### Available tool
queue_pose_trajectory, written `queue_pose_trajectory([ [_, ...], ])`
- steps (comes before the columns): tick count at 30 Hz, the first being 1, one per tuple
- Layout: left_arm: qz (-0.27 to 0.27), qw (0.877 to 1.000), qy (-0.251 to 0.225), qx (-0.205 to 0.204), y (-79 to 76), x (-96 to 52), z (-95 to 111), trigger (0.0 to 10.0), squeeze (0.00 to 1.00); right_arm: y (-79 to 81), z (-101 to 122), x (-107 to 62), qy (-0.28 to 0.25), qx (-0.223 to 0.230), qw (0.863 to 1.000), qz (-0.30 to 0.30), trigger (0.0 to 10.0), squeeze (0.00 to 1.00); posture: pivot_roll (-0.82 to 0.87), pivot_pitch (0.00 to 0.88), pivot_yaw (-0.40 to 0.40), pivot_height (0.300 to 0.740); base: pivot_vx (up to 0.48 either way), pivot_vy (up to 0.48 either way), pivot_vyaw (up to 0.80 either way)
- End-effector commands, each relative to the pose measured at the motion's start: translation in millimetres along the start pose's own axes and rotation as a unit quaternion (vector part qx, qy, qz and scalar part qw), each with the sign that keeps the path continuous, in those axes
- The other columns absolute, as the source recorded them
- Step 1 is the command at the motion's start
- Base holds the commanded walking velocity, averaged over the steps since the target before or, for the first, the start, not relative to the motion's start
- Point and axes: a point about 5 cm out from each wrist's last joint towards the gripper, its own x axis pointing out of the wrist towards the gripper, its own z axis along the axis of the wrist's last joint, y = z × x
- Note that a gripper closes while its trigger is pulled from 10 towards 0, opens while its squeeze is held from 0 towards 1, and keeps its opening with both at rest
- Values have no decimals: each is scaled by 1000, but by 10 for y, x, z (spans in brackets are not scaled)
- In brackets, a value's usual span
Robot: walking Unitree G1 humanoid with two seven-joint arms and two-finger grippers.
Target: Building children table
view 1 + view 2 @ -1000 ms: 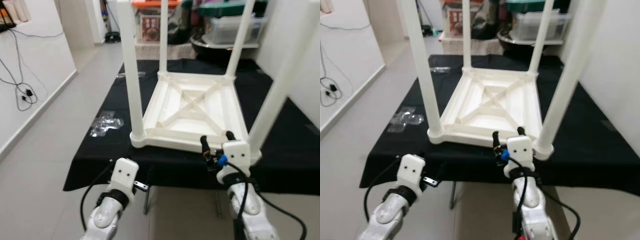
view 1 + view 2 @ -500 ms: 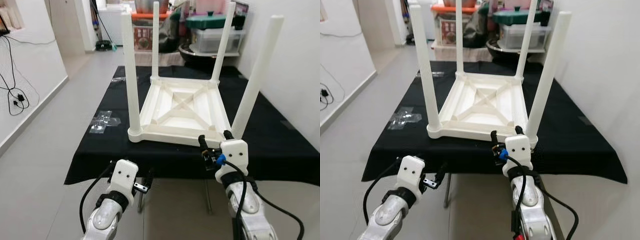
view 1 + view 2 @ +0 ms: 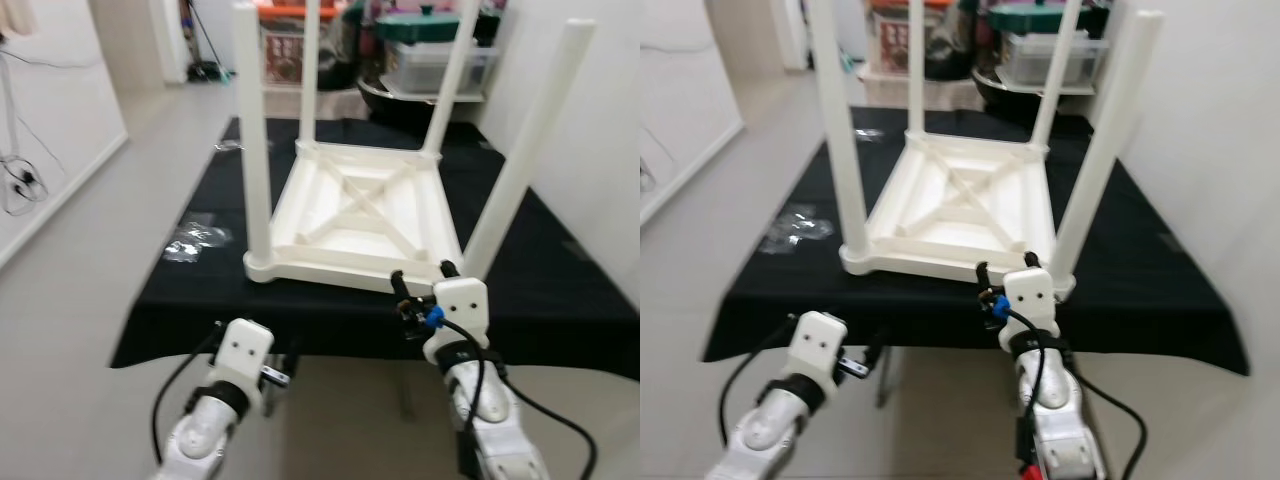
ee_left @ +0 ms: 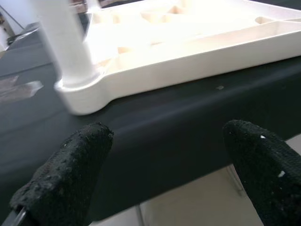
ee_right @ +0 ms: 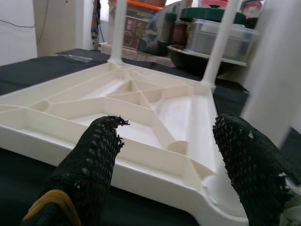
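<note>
— White plastic, all of it: the children's table (image 3: 358, 215) lies upside down on the black-draped counter (image 3: 560, 290) at the centre of the frame, top face down and four legs standing straight up, so its long axis runs vertical.

— Then we judge the legs are all seated. Which step are we in?

— The close of assembly, by our reading. Our right gripper (image 3: 418, 288) sits at the table's near rim, lower right of centre, fingers (image 5: 99, 155) spread and holding nothing. Our left gripper (image 4: 164, 174) hangs in front of the counter's front edge at lower left, fingers likewise parted and empty.

— And next?

— We think the table wants turning over onto its legs. That calls for both grippers on the rim, or on two legs, since one grip would let it swing.
</note>
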Motion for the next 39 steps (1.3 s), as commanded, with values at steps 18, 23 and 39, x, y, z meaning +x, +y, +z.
queue_pose_trajectory([
  [18,3,1000,6,-15,11,-10,11,10000,0,-264,112,180,4,54,997,-56,10000,0,74,2,-59,740,0,-126,0],
  [23,3,1000,8,-18,17,-21,13,10000,0,-287,420,404,-20,65,995,-67,10000,0,76,7,-58,740,0,0,0],
  [39,4,1000,13,-21,14,-43,8,10000,0,-332,759,438,-87,139,986,-3,10000,0,80,20,-54,740,0,0,0],
])
